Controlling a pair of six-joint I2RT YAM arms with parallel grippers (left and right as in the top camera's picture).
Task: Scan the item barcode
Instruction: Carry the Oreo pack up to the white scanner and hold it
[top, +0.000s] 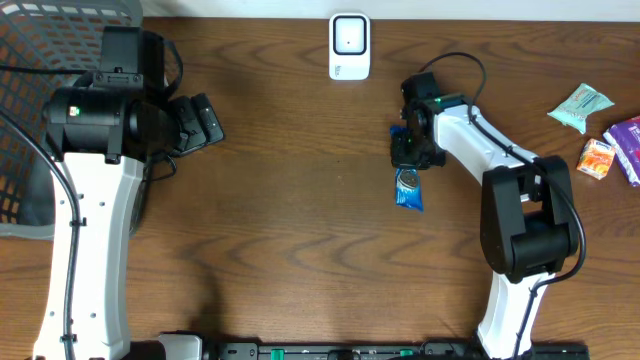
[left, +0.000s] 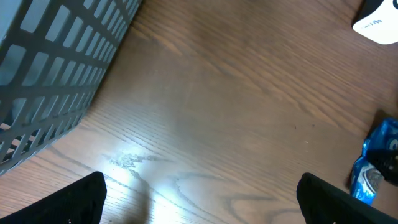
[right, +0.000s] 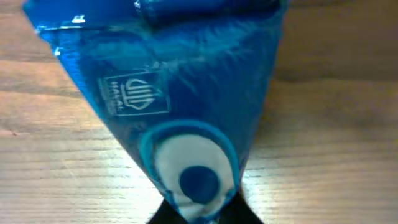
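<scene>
Right of centre on the worktop, the right gripper has its jaws clamped on the middle of a blue snack packet. The right wrist view shows the wrapper bunching to a narrow pinch where they bite. One end of the packet trails toward the near edge, and I cannot tell whether it rests on the wood or hangs just clear. So the pick looks made, or all but made.

What is left, as I judge it, is the main part. The packet has to be carried to the white scanner, which stands at the far edge a little to the left, well apart from the packet. Then the wrapper has to be turned until its barcode faces the window. No barcode shows on the side seen now, only a round logo and a small stamp.

Over at the left, the left gripper hangs beside the grey basket with jaws wide apart, holding nothing.
</scene>
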